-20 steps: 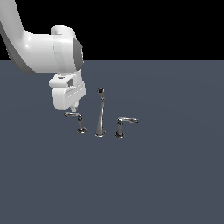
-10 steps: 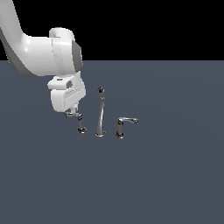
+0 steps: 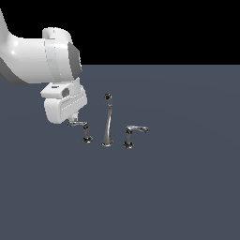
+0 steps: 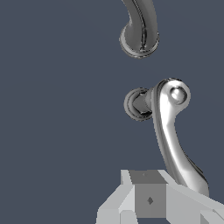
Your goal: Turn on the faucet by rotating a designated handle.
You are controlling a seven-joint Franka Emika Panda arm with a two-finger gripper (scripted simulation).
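Observation:
The chrome faucet stands in the middle of the exterior view, with its tall tapering spout (image 3: 108, 123) and a lever on each side. The handle (image 3: 86, 131), a lever with a curved arm, is on the exterior view's left, and its thin arm points at my gripper (image 3: 73, 123). In the wrist view the handle (image 4: 168, 127) runs from its round base to its tip, which lies against my fingers (image 4: 148, 199). The fingers show no gap and hold nothing. The spout's base (image 4: 139, 41) lies beyond the handle.
The other lever with a curved arm (image 3: 132, 133) stands on the exterior view's right of the spout. Everything sits on a flat dark grey-blue floor (image 3: 178, 187). My white arm fills the upper left of the exterior view.
My hand has shifted slightly down and towards the exterior view's left, beside the handle's arm tip. The spout and the other lever have not moved.

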